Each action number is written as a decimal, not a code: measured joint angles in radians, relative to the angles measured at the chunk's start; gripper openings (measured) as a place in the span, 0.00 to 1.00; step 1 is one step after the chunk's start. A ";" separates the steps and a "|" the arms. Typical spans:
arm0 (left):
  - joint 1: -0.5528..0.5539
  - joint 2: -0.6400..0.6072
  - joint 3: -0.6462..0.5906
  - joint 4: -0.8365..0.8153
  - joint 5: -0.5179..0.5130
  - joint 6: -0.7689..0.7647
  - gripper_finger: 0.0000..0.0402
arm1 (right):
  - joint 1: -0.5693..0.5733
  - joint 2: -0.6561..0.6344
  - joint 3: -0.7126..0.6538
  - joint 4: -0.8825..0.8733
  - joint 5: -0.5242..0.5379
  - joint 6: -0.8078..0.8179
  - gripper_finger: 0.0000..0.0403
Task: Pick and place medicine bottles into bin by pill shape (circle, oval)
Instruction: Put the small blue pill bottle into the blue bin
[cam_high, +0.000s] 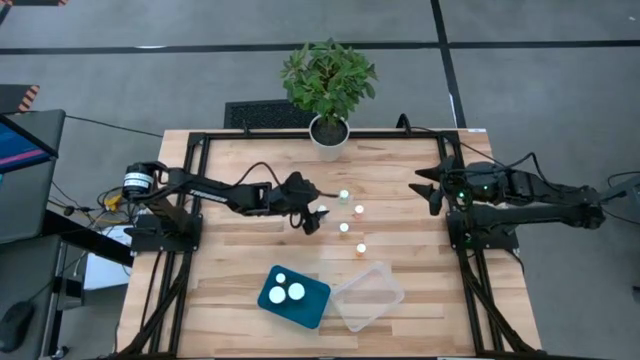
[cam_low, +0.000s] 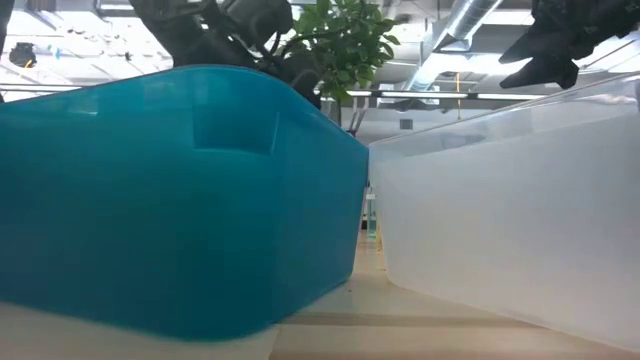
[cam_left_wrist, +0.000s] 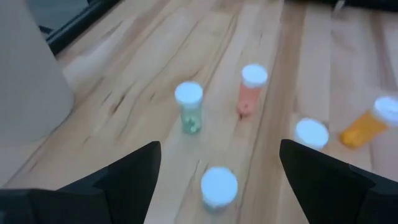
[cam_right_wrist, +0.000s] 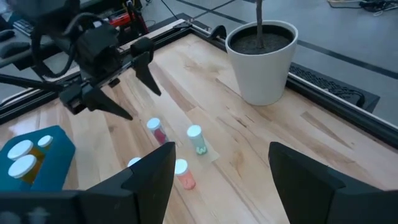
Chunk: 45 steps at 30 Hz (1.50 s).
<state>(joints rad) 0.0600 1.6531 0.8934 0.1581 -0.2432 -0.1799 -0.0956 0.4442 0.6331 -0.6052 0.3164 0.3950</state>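
Observation:
Several small white-capped medicine bottles stand on the wooden table's middle: a greenish one (cam_left_wrist: 188, 110), a pinkish one (cam_left_wrist: 251, 91), two seen mostly as white caps (cam_left_wrist: 219, 185) (cam_left_wrist: 311, 133), and an orange one (cam_left_wrist: 365, 124). In the high view they form a loose cluster (cam_high: 344, 228). My left gripper (cam_high: 312, 217) (cam_left_wrist: 219, 146) hovers open just left of the cluster, with nothing between its fingers. My right gripper (cam_high: 430, 186) (cam_right_wrist: 221, 155) waits open over the table's right side.
A blue bin (cam_high: 312, 312) near the front edge holds three white-capped bottles; a clear bin (cam_high: 385, 300) sits to its right. A potted plant (cam_high: 328, 135) stands at the table's far edge. In the low view both bins (cam_low: 180, 200) (cam_low: 510, 220) block the table.

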 joint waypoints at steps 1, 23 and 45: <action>-0.002 0.001 -0.006 -0.002 -0.005 0.000 0.80 | 0.000 0.000 0.000 0.000 0.000 0.000 0.67; -0.002 0.052 -0.022 0.087 -0.022 0.001 0.80 | -0.007 0.000 0.000 0.000 -0.001 0.007 0.67; -0.010 0.101 -0.049 0.118 0.006 0.022 0.72 | -0.007 0.000 0.000 0.000 -0.001 0.026 0.67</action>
<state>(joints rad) 0.0503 1.7540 0.8447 0.2757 -0.2373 -0.1575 -0.1028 0.4438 0.6328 -0.6047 0.3153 0.4213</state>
